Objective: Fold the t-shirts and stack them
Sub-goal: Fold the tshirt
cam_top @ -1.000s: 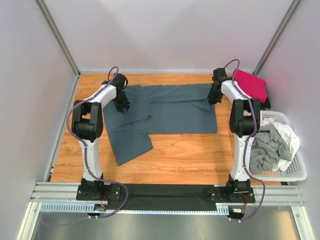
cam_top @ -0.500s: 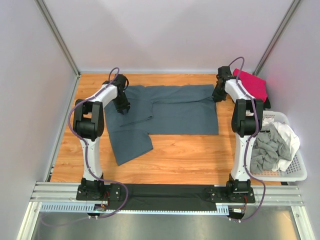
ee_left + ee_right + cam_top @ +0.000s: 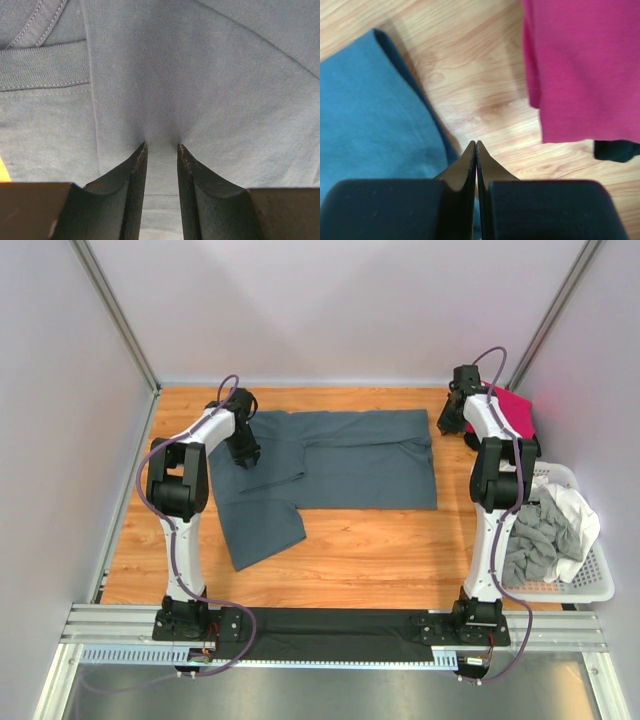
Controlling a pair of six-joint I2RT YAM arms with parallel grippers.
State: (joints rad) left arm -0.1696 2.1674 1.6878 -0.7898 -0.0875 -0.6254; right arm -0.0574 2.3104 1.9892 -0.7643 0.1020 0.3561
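The large slate blue-grey t-shirt [image 3: 340, 460] lies spread on the wooden table, partly folded, with one sleeve section toward the front left. My left gripper [image 3: 245, 454] presses on its left part; in the left wrist view the gripper's fingers stand apart on the cloth [image 3: 200, 75], with no fold between them. My right gripper [image 3: 447, 426] is shut and empty [image 3: 476, 142] over bare wood, between the blue-grey shirt's right edge [image 3: 370, 115] and the folded magenta-pink t-shirt [image 3: 585, 65] at the back right [image 3: 508, 408]. A black t-shirt [image 3: 616, 150] shows under the magenta one.
A white lattice basket [image 3: 590, 590] at the right edge holds a crumpled light grey t-shirt [image 3: 535, 535] and a white t-shirt [image 3: 578, 512]. The enclosure walls stand close behind and beside the table. Bare wood [image 3: 380, 550] lies in front of the blue-grey shirt.
My right gripper has come off the blue-grey shirt's back right corner and moved right toward the magenta shirt. The left gripper has not moved.
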